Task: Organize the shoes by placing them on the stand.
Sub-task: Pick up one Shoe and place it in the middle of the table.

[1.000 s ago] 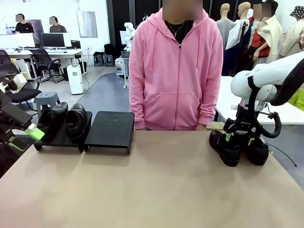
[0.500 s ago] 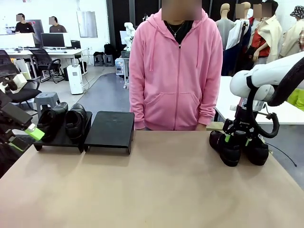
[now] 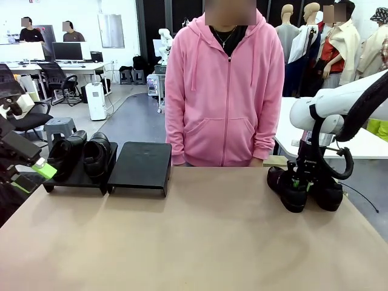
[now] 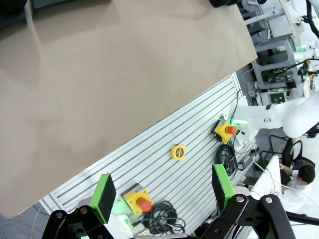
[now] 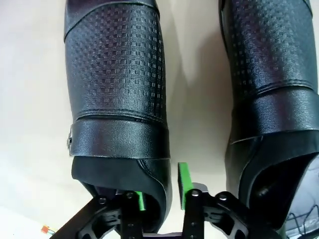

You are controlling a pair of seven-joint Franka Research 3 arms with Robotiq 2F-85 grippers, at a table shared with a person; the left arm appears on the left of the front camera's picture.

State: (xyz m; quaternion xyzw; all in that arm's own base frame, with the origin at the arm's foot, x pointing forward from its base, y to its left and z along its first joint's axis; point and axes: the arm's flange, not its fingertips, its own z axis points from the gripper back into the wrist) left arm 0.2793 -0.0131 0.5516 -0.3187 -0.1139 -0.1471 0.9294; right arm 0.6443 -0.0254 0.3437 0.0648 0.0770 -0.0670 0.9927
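Tan board tops the table (image 3: 200, 242), and on it the job looks about half done. The stand (image 3: 138, 182) sits at the far left. Its left platform (image 3: 79, 177) carries two shoes (image 3: 85, 154) side by side, and its right platform (image 3: 142, 160) is bare (room for one more pair). The other two shoes (image 3: 290, 193) rest on the table at the far right, well apart from the stand and close beside each other; those are what is left to move.

The right gripper (image 5: 159, 194) is down at one of them, the embossed shoe (image 5: 117, 99). Its fingers stand narrow astride the side wall of the opening, one green pad (image 5: 182, 181) outside and the other inside. I cannot tell whether they grip it yet. Its neighbour (image 5: 274, 74) lies just beside it, untouched. The left gripper (image 4: 163, 191) hovers at the table's left edge near the stand, fingers spread wide and empty.

Hard to make out: the inner pad is mostly buried in the shoe, and the shoe's heel is cut off at the bottom of the right wrist view. In the front view the right arm's wrist covers the place where the two shoes meet, and the left gripper hides a corner of the left platform.
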